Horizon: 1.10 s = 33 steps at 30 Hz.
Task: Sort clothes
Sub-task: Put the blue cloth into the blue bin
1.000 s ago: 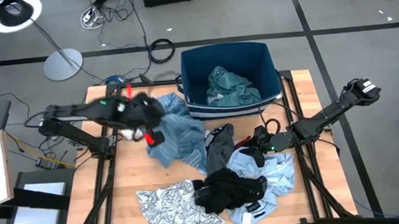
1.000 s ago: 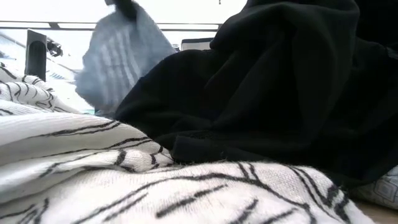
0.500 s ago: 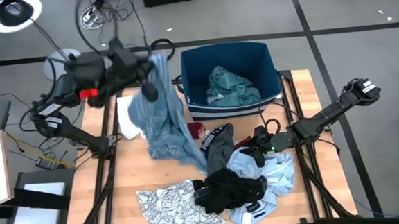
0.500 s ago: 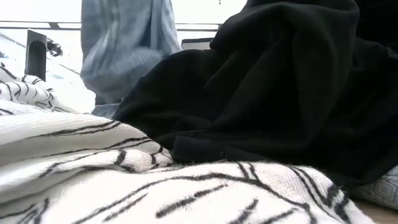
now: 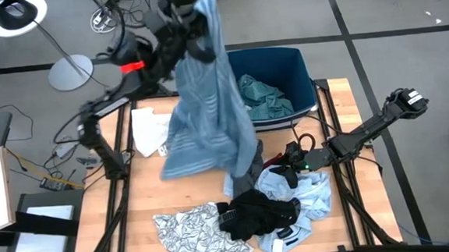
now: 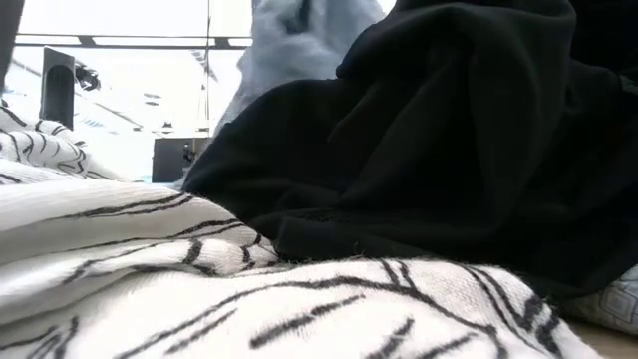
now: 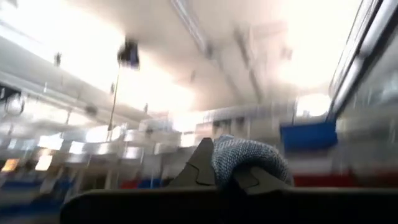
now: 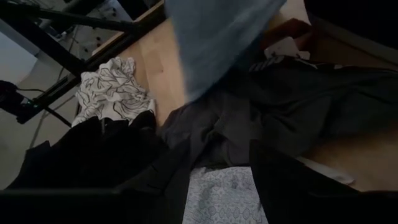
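My left gripper point(image 5: 191, 4) is raised high above the table's far left, beside the dark blue bin point(image 5: 303, 62), and is shut on the blue striped garment point(image 5: 204, 111), which hangs down from it. The garment also shows in the right wrist view point(image 8: 217, 37). A teal green garment point(image 5: 260, 95) lies in the bin. My right gripper point(image 5: 293, 159) is open and low over the light blue garment point(image 5: 310, 191) at the table's right. The black garment point(image 5: 257, 214) and the white leaf-print garment point(image 5: 192, 233) lie near the front edge. A white piece point(image 5: 148, 131) lies at the left. My left gripper pinches a bunched fold of the blue striped garment point(image 7: 249, 160) between its two fingers. The rest of the garment hangs slack below the gripper and spreads wide. I cannot tell whether its lower end point(image 5: 188, 167) touches the table. My right gripper: I cannot tell whether it touches the light blue garment point(image 8: 227, 193).
A dark grey garment point(image 5: 246, 162) lies mid-table between the hanging garment and my right gripper. Bare wood point(image 5: 147, 193) shows at the table's left and near-left. Cables and a lamp stand point(image 5: 69, 69) lie on the floor beyond the far edge.
My left gripper has risen steeply and swung toward the table's far edge and right, toward the bin, staying shut. The blue striped garment has been pulled up off the table, from a heap to a long hanging sheet, uncovering the white piece at the left.
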### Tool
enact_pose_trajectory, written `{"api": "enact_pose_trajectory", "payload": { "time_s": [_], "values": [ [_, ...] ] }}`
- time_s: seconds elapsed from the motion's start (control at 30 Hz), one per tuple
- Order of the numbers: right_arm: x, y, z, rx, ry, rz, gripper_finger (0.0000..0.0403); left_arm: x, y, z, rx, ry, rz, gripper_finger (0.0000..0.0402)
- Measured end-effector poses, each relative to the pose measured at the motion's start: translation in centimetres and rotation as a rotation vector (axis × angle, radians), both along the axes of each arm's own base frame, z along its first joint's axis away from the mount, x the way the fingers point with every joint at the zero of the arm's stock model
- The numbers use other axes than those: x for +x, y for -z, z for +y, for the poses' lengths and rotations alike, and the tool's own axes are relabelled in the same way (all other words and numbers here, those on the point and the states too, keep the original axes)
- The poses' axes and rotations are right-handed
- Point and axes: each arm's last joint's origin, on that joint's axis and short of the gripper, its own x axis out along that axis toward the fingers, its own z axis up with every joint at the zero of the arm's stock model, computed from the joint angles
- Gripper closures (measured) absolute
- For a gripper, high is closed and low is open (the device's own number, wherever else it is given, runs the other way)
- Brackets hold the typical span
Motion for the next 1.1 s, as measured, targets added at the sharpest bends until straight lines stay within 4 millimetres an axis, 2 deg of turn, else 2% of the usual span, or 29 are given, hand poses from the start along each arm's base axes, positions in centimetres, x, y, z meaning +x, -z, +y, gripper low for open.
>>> {"api": "enact_pose_trajectory", "payload": {
  "time_s": [0.1, 0.17, 0.23, 0.3, 0.47, 0.67, 0.77, 0.93, 1.1],
  "values": [
    [0.0, 0.0, 0.0, -0.007, -0.003, 0.000, 0.0237, 1.6, -0.2, 1.9, 0.047, 0.017, -0.085, 0.0401],
    [0.0, 0.0, 0.0, -0.014, -0.007, 0.000, 0.0237, 3.0, 0.1, 3.3, 0.015, 0.054, -0.038, 0.0401],
    [0.0, 0.0, 0.0, -0.017, -0.008, 0.001, 0.0237, 4.4, 1.0, 4.6, -0.072, 0.114, 0.084, 0.0401],
    [0.0, 0.0, 0.0, -0.018, -0.009, 0.001, 0.0237, 5.4, 2.8, 5.8, -0.156, 0.139, 0.183, 0.0401],
    [0.0, 0.0, 0.1, -0.014, -0.025, 0.007, 0.0237, 6.0, 6.9, 8.0, -0.387, 0.144, 0.541, 0.0401],
    [-0.1, 0.1, 0.2, -0.014, -0.033, 0.011, 0.0237, 5.4, 11.4, 8.6, -0.617, 0.106, 0.946, 0.0400],
    [-0.1, 0.1, 0.2, -0.015, -0.034, 0.011, 0.0237, 5.5, 13.7, 8.6, -0.668, 0.100, 1.131, 0.0396],
    [-0.1, 0.0, 0.2, -0.010, -0.032, 0.008, 0.0237, 6.5, 16.8, 8.8, -0.776, 0.176, 1.284, 0.0368],
    [-0.1, 0.1, 0.2, -0.011, -0.031, 0.010, 0.0237, 6.3, 17.9, 8.7, -0.840, 0.184, 1.362, 0.0308]
  ]
}}
